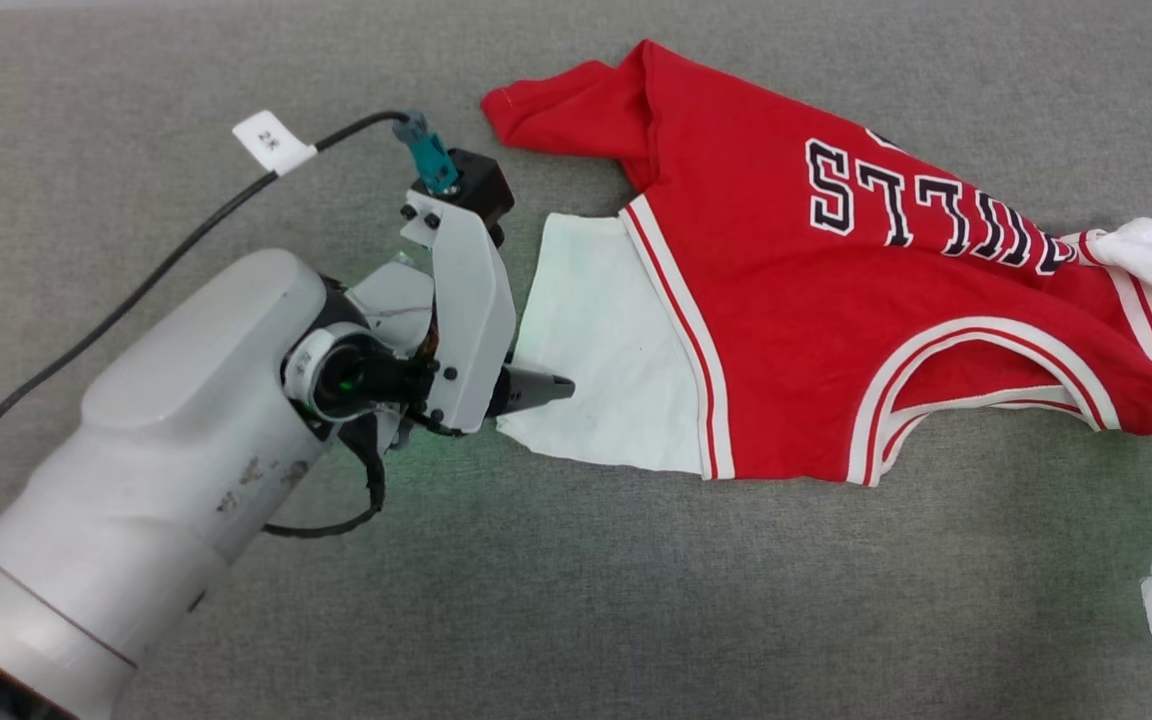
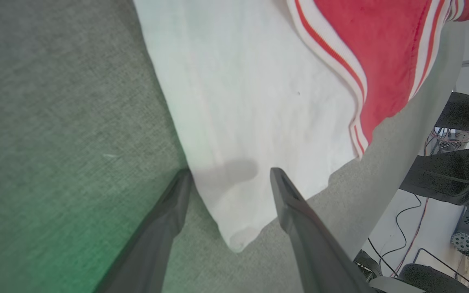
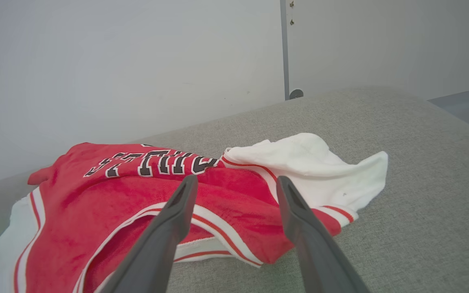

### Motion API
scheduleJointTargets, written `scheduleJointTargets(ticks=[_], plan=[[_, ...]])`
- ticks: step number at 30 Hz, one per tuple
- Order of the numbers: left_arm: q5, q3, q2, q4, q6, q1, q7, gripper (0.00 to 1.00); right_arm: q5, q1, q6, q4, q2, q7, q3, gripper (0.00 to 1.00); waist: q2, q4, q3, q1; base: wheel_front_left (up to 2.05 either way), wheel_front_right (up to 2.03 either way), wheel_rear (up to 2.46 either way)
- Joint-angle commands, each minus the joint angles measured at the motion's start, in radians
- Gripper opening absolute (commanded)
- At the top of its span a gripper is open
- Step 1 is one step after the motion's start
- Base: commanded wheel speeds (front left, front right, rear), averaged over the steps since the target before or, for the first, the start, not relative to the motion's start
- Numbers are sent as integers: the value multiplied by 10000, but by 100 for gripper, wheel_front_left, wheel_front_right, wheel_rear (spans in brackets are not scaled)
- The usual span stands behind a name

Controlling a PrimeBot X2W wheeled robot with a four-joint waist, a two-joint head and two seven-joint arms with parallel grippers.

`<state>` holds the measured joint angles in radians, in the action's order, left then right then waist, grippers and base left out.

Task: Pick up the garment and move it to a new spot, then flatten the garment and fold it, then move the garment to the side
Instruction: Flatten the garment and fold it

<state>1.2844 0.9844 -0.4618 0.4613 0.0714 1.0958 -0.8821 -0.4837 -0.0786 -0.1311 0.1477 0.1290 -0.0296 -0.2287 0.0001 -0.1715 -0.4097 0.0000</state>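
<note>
Over on the left, the pale left forearm reaches in across the grey woven fabric surface [image 1: 576, 600], with a black cable [image 1: 136, 290] carrying a white paper tag [image 1: 271, 140] running to a teal plug [image 1: 431, 160] on its wrist. The left gripper [image 2: 230, 173] is low at the garment's left end. Its two dark fingers [image 2: 165, 219] are wide apart. One is on the grey fabric right at the sleeve's edge and the other is above the white cloth, so the sleeve's corner sits between them. Nothing is clamped.

Moving across, there's the garment [image 1: 836, 330], a red basketball jersey with white sleeves, red-and-white striped trim and black-and-white lettering. It lies loosely spread and rumpled on the surface, with one white sleeve flat at its left end. The red body is creased through the middle with a flap turned over at the top. The other white sleeve is bunched up at the right end, well short of the surface's far edge by the pale wall [image 3: 136, 61].

On the right, the right gripper [image 3: 236, 179] hovers just beside the jersey's striped armhole. Its fingers are spread, with no cloth between them.
</note>
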Motion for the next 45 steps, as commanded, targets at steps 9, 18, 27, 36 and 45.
scheduleJointTargets(ticks=[9, 18, 27, 36, 45], plan=[[34, 224, 368, 667, 326, -536, 283, 0, 52, -262, 6, -49, 55, 48, 29, 100, -1, 188, -86, 0, 0, 0, 0], [341, -350, -252, 1046, 464, -683, 1020, 0, 204, -46, 6, 184, 233, -318, -102, 100, -1, 941, 404, 0, 0, 0, 0], [481, -679, -1284, 673, 323, -991, 1129, 0, 276, 194, 6, 457, 327, -751, -154, 100, -1, 1367, 779, 0, 0, 0, 0], [22, -679, -1514, 348, 300, -1476, 2190, 100, 399, 344, 6, 578, 827, -1204, 369, 100, -1, 1419, 1150, 0, 0, 0, 0], [-1099, -934, -1883, -500, 334, -2483, 5207, 100, 517, 638, 8, 668, 3330, -2614, 1872, 100, -1, 1711, 1515, 0, 0, 0, 0]])
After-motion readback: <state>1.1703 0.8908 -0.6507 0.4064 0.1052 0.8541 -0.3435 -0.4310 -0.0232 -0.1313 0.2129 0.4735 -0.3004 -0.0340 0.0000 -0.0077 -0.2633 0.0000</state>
